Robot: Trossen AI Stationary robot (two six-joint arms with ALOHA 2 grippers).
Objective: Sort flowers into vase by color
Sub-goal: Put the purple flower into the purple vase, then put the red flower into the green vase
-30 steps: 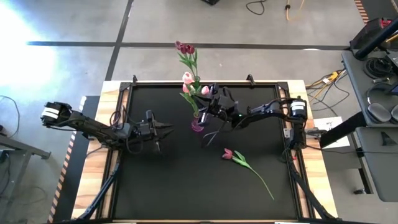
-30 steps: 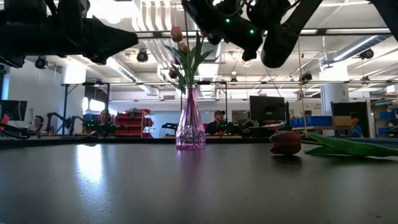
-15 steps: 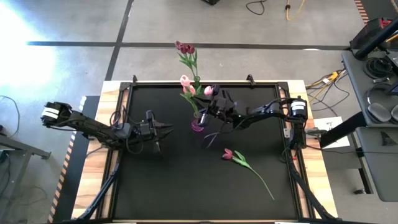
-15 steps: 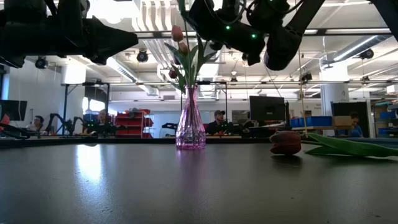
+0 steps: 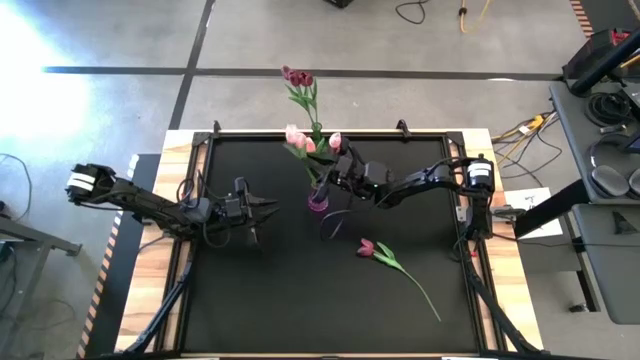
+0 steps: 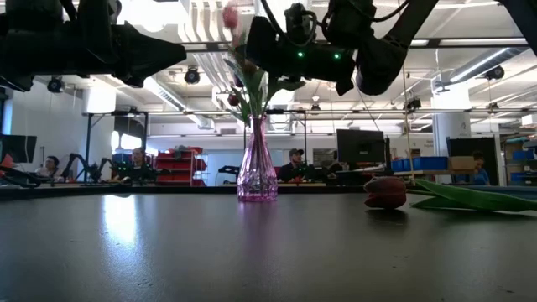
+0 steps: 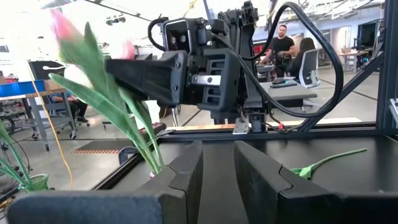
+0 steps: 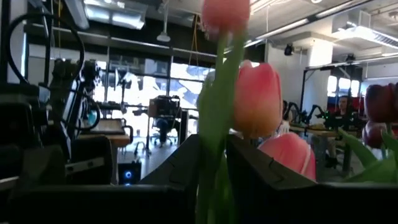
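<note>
A pink glass vase [image 5: 318,202] [image 6: 257,168] stands on the black table [image 5: 260,300], far middle. It holds pink tulips [image 5: 293,134], stems in its neck. My right gripper [image 5: 334,178] [image 8: 213,146] hovers just right of the vase top, open, with a pink tulip's green stem [image 8: 214,180] between its fingers. A dark red tulip [image 5: 367,247] [image 6: 385,191] lies flat on the table, near right of the vase. My left gripper [image 5: 268,207] [image 7: 219,149] waits left of the vase, open and empty. My right gripper has the pink tulip's stem [image 8: 214,180] standing upright between its two fingers [image 8: 186,162], below the head [image 8: 225,12]. The fingers come nearly level from the table's right, across the stem. Whether they touch the stem I cannot tell.
The lying tulip's stem [image 5: 415,290] runs toward the near right corner. A wooden frame [image 5: 180,140] edges the black table. People and desks show in the room beyond the far edge [image 6: 294,164].
My right gripper has sunk a little beside the vase top and tipped its fingers downward. The pink tulip between its fingers has swung more upright, its head rising above the other heads. The vase and the lying tulip have stayed put.
</note>
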